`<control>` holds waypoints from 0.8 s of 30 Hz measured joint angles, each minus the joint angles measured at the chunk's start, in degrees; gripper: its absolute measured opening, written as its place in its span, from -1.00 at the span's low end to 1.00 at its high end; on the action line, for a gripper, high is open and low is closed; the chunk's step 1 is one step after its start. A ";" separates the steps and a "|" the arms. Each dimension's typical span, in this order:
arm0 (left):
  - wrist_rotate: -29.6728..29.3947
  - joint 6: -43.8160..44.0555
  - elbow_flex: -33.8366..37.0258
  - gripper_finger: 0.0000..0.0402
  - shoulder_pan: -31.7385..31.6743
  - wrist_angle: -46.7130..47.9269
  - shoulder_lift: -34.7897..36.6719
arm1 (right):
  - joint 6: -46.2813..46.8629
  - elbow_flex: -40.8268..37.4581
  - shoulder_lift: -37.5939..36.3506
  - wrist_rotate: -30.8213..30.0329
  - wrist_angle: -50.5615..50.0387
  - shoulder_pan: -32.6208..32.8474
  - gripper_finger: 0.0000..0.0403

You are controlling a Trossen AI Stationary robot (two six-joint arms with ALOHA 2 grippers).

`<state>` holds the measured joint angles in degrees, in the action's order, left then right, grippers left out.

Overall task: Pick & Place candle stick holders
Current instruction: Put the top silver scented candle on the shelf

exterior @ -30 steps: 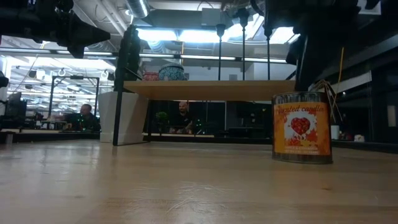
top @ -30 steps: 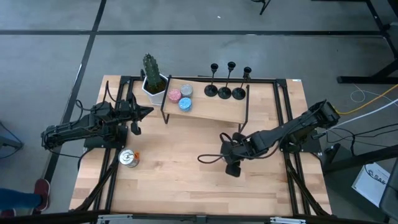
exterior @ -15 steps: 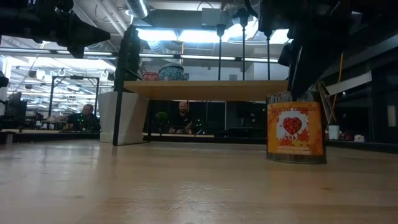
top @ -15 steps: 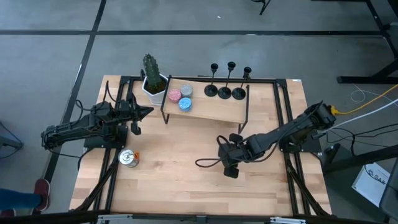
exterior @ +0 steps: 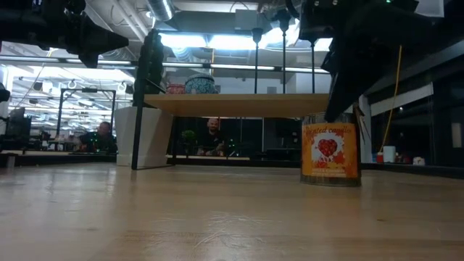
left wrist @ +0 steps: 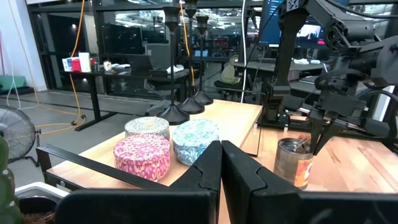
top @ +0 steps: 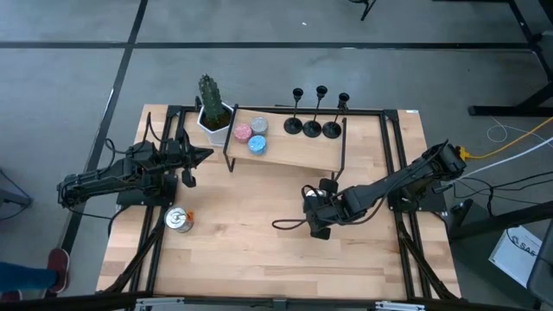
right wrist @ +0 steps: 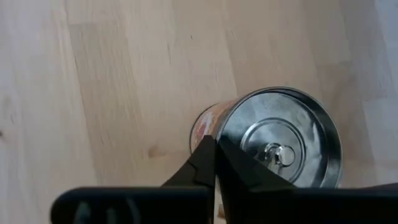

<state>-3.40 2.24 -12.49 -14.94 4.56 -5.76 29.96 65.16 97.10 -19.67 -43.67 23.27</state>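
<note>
Your three candle stick holders (top: 313, 128) stand upright on the raised shelf (top: 298, 151), at twelve o'clock from the right gripper (top: 318, 226), whose jaws are pressed together above a candle can (exterior: 330, 153). The left gripper (top: 204, 155), jaws together, waits at nine o'clock.

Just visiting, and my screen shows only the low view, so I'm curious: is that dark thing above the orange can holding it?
Observer: The right wrist view shows the right tool shut, its tip at the rim of the orange can. I cannot tell whether it pinches the rim.
Visitor: Is that the only can?
Observer: No. The high view shows a second can on the table, over by the left tool.
Visitor: Is the left tool holding anything?
Observer: No. Its wrist view shows it shut and empty, facing three round tins on the shelf.
</note>
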 joint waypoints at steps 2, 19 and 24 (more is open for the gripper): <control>0.00 0.00 0.00 -0.97 -0.02 -0.01 0.00 | 0.02 -0.06 -0.12 -0.08 0.19 -0.02 -0.98; 0.00 0.00 0.00 -0.97 -0.02 -0.01 0.00 | -0.85 4.33 -1.20 -0.06 -2.21 -0.65 -1.00; 0.01 0.00 0.00 -0.97 -0.01 0.01 0.00 | -2.01 8.18 -1.33 -0.47 -5.26 -1.67 -1.00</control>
<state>-3.39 2.24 -12.49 -14.95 4.57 -5.76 27.95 73.35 95.77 -20.14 -48.93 21.60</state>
